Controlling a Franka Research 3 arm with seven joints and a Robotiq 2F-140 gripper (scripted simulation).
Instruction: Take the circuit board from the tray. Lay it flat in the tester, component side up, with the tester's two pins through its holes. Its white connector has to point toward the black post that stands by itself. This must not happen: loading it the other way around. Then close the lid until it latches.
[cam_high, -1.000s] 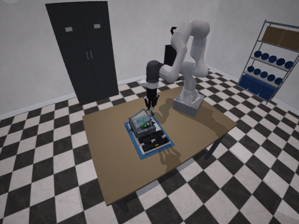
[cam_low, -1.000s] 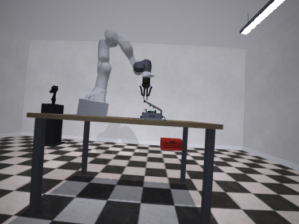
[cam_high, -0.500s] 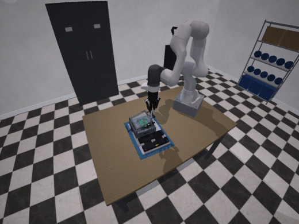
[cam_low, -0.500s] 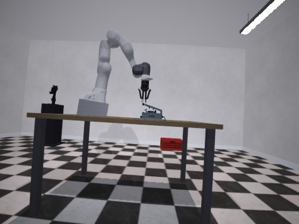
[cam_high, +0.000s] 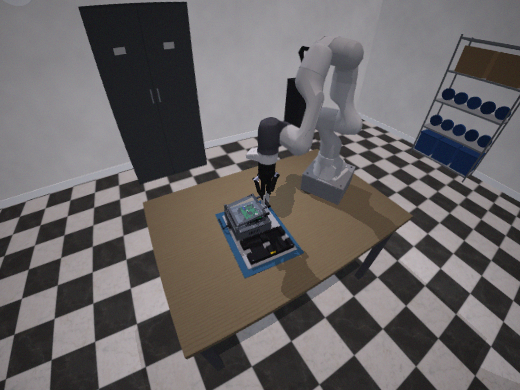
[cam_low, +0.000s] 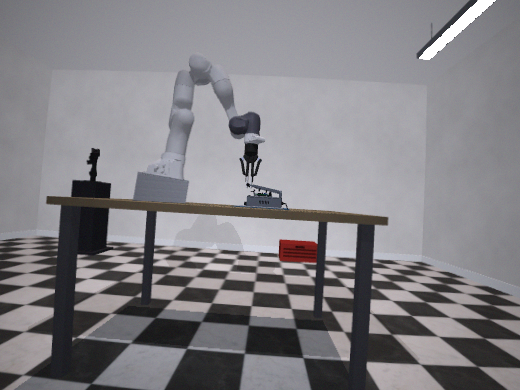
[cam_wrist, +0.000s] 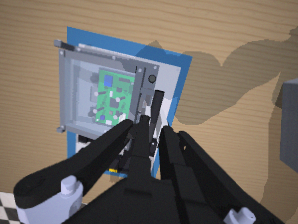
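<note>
The green circuit board lies flat in the grey tester under the clear lid. The lid is lowered over the board and still slopes a little, higher at the gripper's end. My gripper is shut on the lid's black handle at the tester's edge nearest the robot base. A round black post stands beside the handle. The black tray in front of the tester holds no board.
Tester and tray sit on a blue mat in the middle of the wooden table. The robot's grey base stands at the table's far corner.
</note>
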